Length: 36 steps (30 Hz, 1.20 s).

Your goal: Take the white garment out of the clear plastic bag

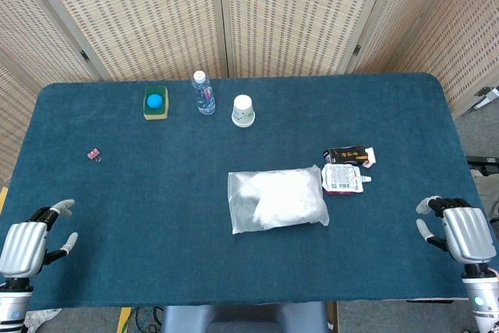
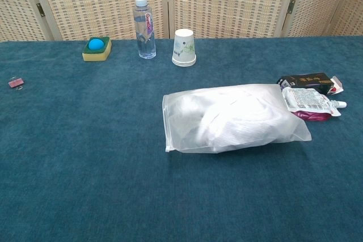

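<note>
A clear plastic bag (image 1: 277, 200) (image 2: 235, 118) lies flat near the middle of the blue table, with the white garment (image 1: 284, 195) (image 2: 241, 116) folded inside it. My left hand (image 1: 31, 243) hovers over the table's front left corner, fingers apart, holding nothing. My right hand (image 1: 460, 230) hovers over the front right edge, likewise empty with fingers spread. Both hands are far from the bag. Neither hand shows in the chest view.
Right of the bag lie a white pouch (image 1: 343, 178) (image 2: 309, 100) and a black box (image 1: 347, 154) (image 2: 306, 80). At the back stand a water bottle (image 1: 203, 93) (image 2: 145, 20), an upturned paper cup (image 1: 243, 111) (image 2: 184, 47) and a sponge with a blue ball (image 1: 156, 102) (image 2: 97, 48). A small pink clip (image 1: 93, 154) (image 2: 15, 83) lies left.
</note>
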Motion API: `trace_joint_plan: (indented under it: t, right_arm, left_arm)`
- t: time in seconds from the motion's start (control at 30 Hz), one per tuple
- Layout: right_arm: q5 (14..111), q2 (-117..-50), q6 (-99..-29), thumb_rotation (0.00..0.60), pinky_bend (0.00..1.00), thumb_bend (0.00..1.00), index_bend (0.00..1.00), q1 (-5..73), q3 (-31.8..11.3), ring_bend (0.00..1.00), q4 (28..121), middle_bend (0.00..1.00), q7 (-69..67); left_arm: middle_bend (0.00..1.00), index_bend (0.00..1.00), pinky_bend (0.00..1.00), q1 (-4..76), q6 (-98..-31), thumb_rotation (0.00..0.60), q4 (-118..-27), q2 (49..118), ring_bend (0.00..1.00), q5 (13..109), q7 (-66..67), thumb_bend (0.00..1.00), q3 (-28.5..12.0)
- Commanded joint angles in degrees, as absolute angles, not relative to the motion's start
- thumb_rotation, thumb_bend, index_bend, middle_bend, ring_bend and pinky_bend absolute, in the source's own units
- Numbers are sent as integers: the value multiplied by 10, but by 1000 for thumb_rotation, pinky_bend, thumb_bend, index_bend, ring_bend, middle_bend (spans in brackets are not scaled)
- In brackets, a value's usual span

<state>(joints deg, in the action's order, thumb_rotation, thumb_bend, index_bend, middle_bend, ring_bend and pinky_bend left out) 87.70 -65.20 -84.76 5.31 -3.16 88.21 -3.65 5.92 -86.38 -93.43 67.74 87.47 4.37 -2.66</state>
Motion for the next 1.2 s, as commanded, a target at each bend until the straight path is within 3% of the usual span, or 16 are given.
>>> trace_joint_plan:
  t: [0.03,0.1,0.17,0.27,0.37,0.5,0.83,1.2]
  right_arm:
    - [879,-656,-854,600,474,319,510,51,-33,511,877,504,-45]
    - [885,-662,-857,600,474,293,507,50,-29,500,871,493,-48]
    - [891,-663,-850,600,474,199,472,53,-24,463,869,456,-52]
    - [897,-657,-829,600,395,16,302,64,-20,331,884,325,-55]
    - [903,-650,-807,600,249,0,160,77,-17,201,907,201,-41]
    - [895,-642,-757,600,155,0,19,104,-17,50,958,63,7]
    - [816,-702,-628,600,115,0,0,191,-50,0,1001,0,150]
    - [745,-809,-551,600,115,0,0,282,-88,0,922,0,203]
  left_arm:
    - [384,226,609,60,-864,600,-945,677,335,878,68,326,-24]
    - [381,221,609,58,-861,600,-949,674,335,872,72,327,-22]
    - [380,218,609,57,-858,600,-951,674,335,867,70,327,-22]
    - [378,217,609,57,-857,600,-951,673,335,864,65,327,-23]
    - [376,217,609,58,-856,600,-949,676,335,864,62,326,-23]
    - [372,217,609,59,-851,600,-940,682,335,867,58,327,-19]
    - [366,217,609,64,-838,600,-923,694,335,864,41,326,-17]
    - [366,218,609,64,-836,600,-919,697,336,869,40,326,-11]
